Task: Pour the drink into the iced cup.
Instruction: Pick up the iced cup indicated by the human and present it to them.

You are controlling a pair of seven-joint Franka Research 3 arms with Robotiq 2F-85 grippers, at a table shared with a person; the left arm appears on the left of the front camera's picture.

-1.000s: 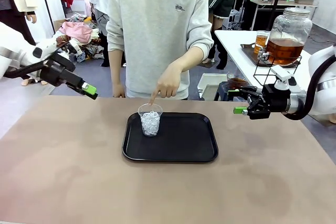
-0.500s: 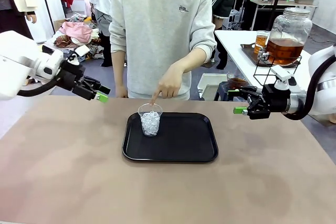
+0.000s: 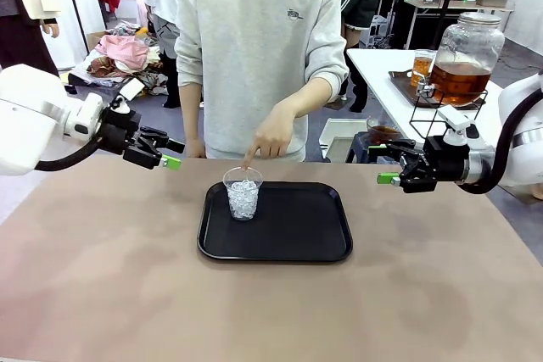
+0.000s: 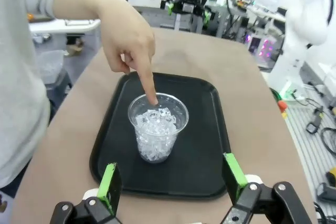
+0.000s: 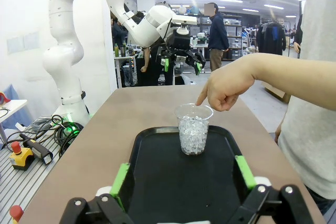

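We judge ourselves at the start, left pincer [image 3: 172, 153] and right pincer [image 3: 380, 164] both wide open and empty, the iced cup [image 3: 243, 192] at ten o'clock on the tray [image 3: 297, 231], the drink [image 3: 458, 82] off the bench [image 3: 102, 277] at two o'clock, needing fetching next.

Clear iced cup [image 3: 243, 194] upright on black tray [image 3: 314, 243]; amber drink [image 3: 459, 82] in far-right glass jar [image 3: 475, 40]
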